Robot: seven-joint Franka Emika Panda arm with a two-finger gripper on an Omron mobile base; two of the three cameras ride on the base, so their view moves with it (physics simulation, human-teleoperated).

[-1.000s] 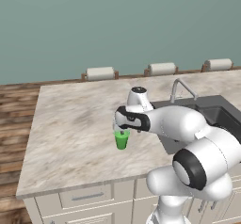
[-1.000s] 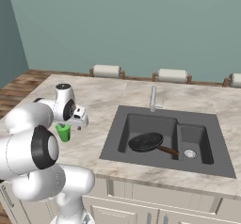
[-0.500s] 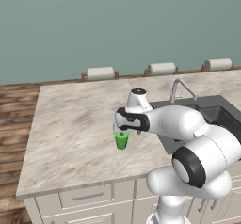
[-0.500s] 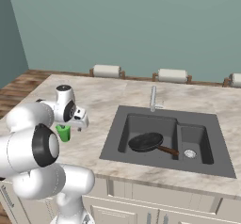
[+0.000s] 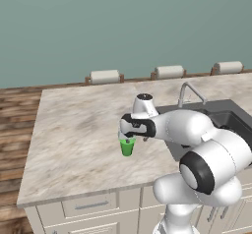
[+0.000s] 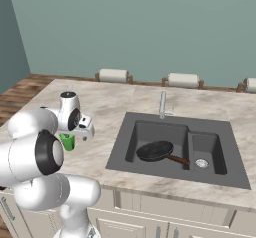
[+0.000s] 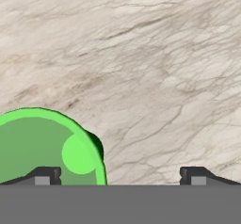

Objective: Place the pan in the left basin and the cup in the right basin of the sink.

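Gripper [image 5: 127, 138] open at cup [image 5: 127, 147] rim

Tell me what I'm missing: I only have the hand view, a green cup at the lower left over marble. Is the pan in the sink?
Observer: Yes. The pan lies in the left basin, its handle toward the divider.
Operator: And the right basin?
Observer: The right basin holds just its drain; the cup is at the counter, well left of the sink.
Operator: Where is the hand relative to the cup?
Observer: The gripper points down, right at the cup's rim, on the end of the arm stretched out away from the sink.
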